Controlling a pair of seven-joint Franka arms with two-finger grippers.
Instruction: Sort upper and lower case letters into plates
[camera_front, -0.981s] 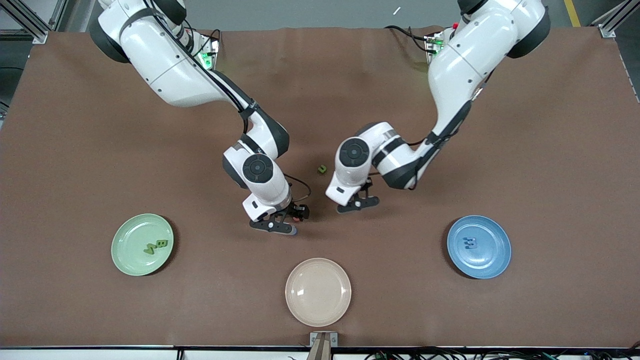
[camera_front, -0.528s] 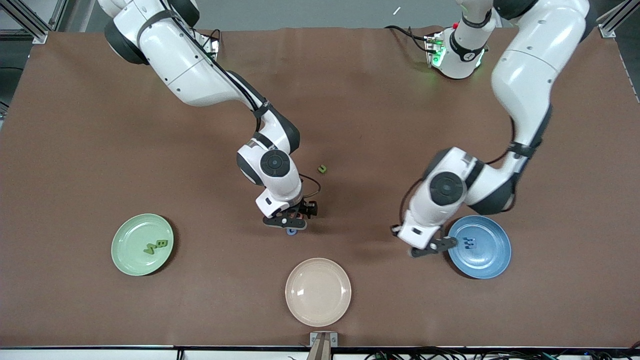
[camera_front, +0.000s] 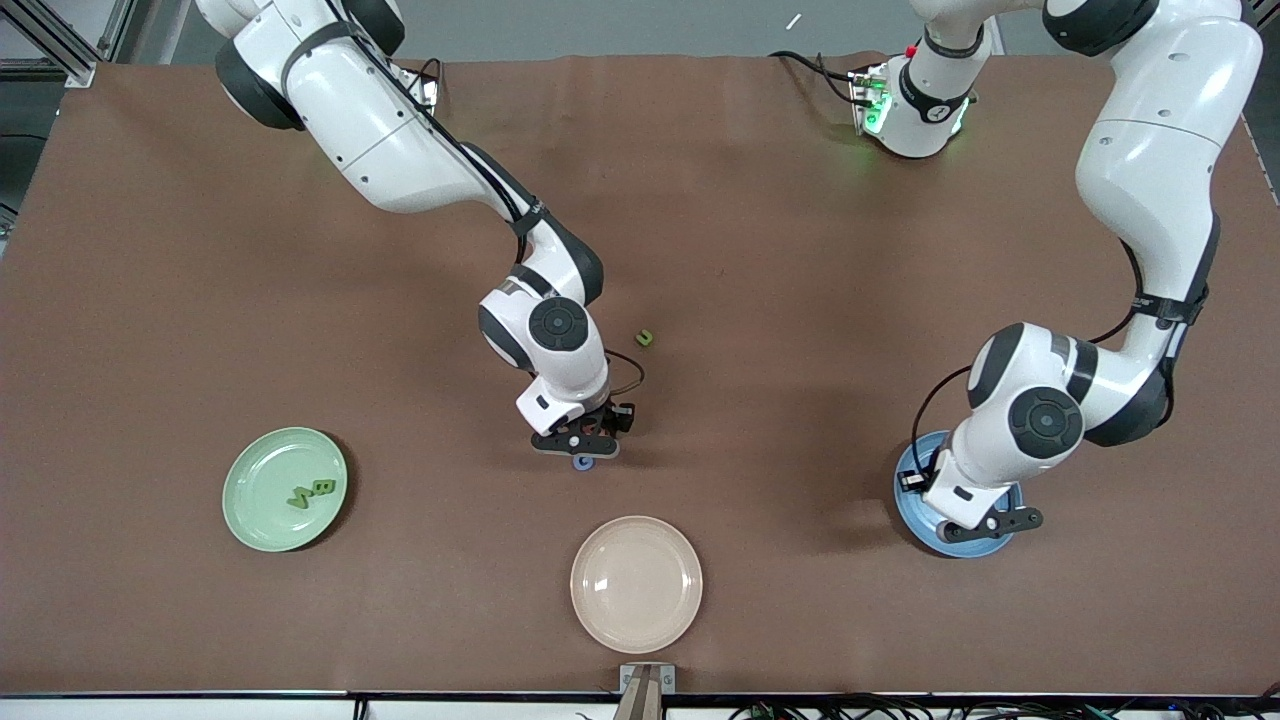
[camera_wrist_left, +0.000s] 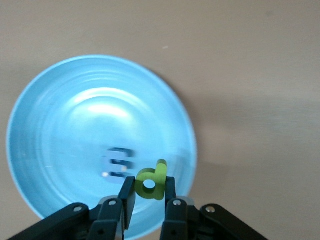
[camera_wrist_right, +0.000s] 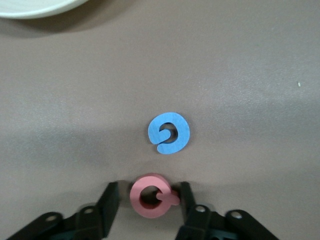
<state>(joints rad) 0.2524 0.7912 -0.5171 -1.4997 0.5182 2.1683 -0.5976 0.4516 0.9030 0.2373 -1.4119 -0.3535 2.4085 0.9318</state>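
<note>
Over the blue plate (camera_front: 912, 497) (camera_wrist_left: 60, 100) hangs my left gripper (camera_front: 992, 524) (camera_wrist_left: 150, 186), shut on a green lower-case d (camera_wrist_left: 159, 172). A blue letter (camera_wrist_left: 116, 165) lies in that plate. My right gripper (camera_front: 583, 450) (camera_wrist_right: 149, 191) is down at the table's middle. Its fingers straddle a pink Q (camera_wrist_right: 150, 180) lying flat. One finger touches the Q's tail and a thin gap shows at the other. A blue round letter (camera_front: 581, 463) (camera_wrist_right: 170, 119) lies on the table just clear of the fingertips. The mint green plate (camera_front: 262, 478) holds two green letters (camera_front: 312, 492).
A cream-beige plate (camera_front: 636, 585) (camera_wrist_right: 30, 7) sits near the table's front edge, nearer the camera than the right gripper. A small green letter (camera_front: 645, 338) lies loose on the brown table, farther from the camera than that gripper.
The left arm has swung from the table's middle to over the blue plate, carrying the green d. The right gripper shifted slightly and its jaws narrowed round the pink Q.
</note>
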